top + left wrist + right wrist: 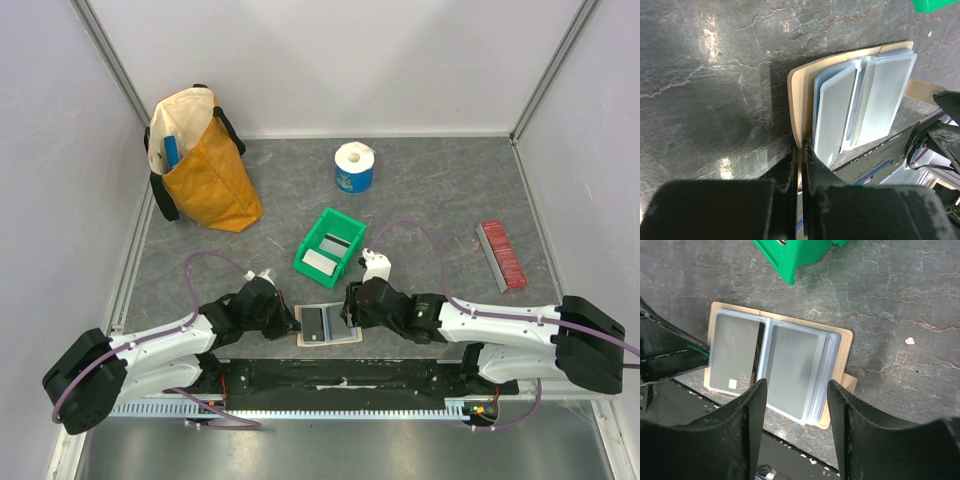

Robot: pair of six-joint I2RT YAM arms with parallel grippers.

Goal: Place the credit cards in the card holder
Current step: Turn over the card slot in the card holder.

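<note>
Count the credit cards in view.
3: a dark card and a pale card lie in the green bin; a VIP card sits in the open card holder. Other pockets may hide more.

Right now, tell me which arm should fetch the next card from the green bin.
Right. The right gripper is open and empty above the wallet; the left gripper is shut on the wallet's edge.

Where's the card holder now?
Top view: the card holder lies open at the near table edge between left gripper and right gripper, below the green bin.
</note>
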